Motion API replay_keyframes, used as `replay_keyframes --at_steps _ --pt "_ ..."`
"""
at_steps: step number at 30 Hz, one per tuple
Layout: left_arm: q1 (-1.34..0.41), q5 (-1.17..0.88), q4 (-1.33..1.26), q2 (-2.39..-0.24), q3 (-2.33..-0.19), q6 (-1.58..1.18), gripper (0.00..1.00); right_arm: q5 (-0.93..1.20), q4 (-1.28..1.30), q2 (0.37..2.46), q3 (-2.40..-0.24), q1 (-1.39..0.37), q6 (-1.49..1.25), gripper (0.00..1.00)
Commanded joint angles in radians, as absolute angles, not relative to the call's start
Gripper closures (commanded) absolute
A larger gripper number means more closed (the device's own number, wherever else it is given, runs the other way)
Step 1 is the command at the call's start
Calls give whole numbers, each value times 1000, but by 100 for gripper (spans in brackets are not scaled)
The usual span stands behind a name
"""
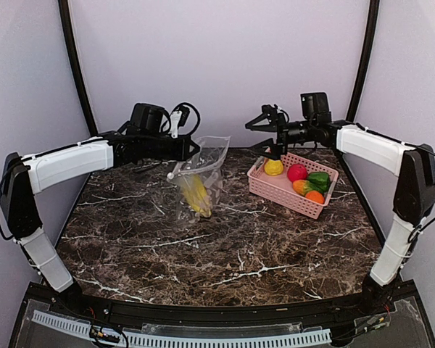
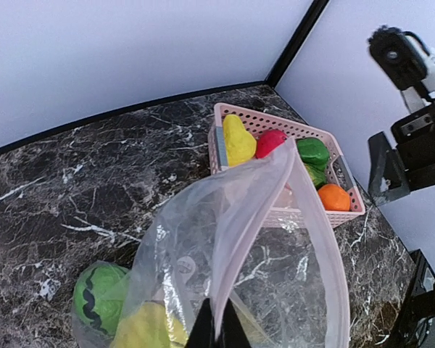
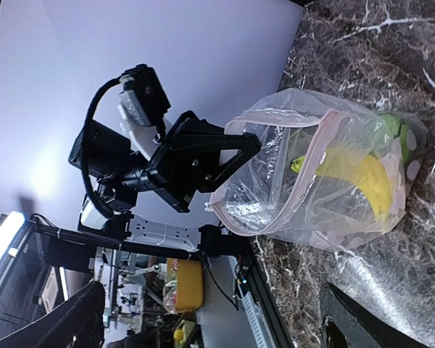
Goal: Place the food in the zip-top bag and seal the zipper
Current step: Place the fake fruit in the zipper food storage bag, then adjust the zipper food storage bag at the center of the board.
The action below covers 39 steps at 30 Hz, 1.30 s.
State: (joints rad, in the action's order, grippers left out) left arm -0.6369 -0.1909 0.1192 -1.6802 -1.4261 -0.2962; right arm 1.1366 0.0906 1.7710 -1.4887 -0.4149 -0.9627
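Though already part-filled, clear floppy plastic zip-top bag (image 1: pixel 203 170) with white dots: hung by one side of its mouth, bottom seemingly resting on the dark marble table (image 1: pixel 203 254), mouth gaping toward the basket.
Black two-finger left gripper (image 1: pixel 196 148): pinched tight on the bag's rim, holding it up and open.
Black two-finger right gripper (image 1: pixel 275 150): jaws spread wide, nothing between them, held high above the table, pointing left toward the bag.
Inside the bag: long yellow plastic banana (image 1: pixel 196 194) and round green ridged piece (image 2: pixel 98 297), low in the bag.
Pink slotted plastic basket (image 1: pixel 275 190): well right of the bag, holding the glossy yellow pear (image 1: pixel 273 167), red-pink round fruit (image 1: pixel 297 172), green pepper (image 1: pixel 319 180) and orange (image 1: pixel 315 196).
Pale pinkish press-strip zipper (image 2: pixel 325 235): unpressed, its two sides well apart.
Progress, as a judgement: under halfway; two pieces bagged, at least four to carry over, sealing not begun.
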Motion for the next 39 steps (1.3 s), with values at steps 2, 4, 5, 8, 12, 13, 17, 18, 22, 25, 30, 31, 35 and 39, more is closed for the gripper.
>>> replay_keyframes --at_steps 2,4,5,8,12,13,17,18,22,25,30,31,35,39 --pt "-608 -197 124 -1586 -1449 -315 99 1001 336 1746 -1637 -406 -519 3" --pt "-600 -110 218 -1571 -1501 -247 99 931 385 1751 -1666 -395 -391 3" --pt "-592 -93 241 -1565 -1535 -185 99 902 397 1752 -1675 -385 -335 2" --pt "-578 43 373 -1545 -1630 -43 99 790 421 1750 -1694 -350 -195 1" --pt "-574 -76 457 -1566 -1666 34 99 803 217 1709 -1546 -226 -185 1" --pt "-574 -115 484 -1600 -1680 21 99 807 215 1717 -1540 -203 -166 1" --pt "-573 -214 557 -1654 -1700 -43 99 713 421 1815 -1666 -180 4 11" --pt "-574 -236 520 -1651 -1665 -53 99 695 445 1832 -1680 -177 32 15" --pt "-574 -305 401 -1619 -1588 -125 99 638 456 1882 -1688 -175 48 28" --pt "-574 -362 358 -1626 -1573 -159 99 605 472 1939 -1726 -175 49 30" --pt "-574 -459 321 -1660 -1573 -234 99 598 549 2079 -1842 -176 41 35" --pt "-573 -470 310 -1664 -1572 -242 99 584 556 2099 -1860 -176 34 36" --pt "-572 -457 284 -1660 -1561 -273 99 521 553 2145 -1883 -176 15 36" --pt "-572 -456 287 -1666 -1560 -278 99 452 548 2183 -1892 -175 -62 31"
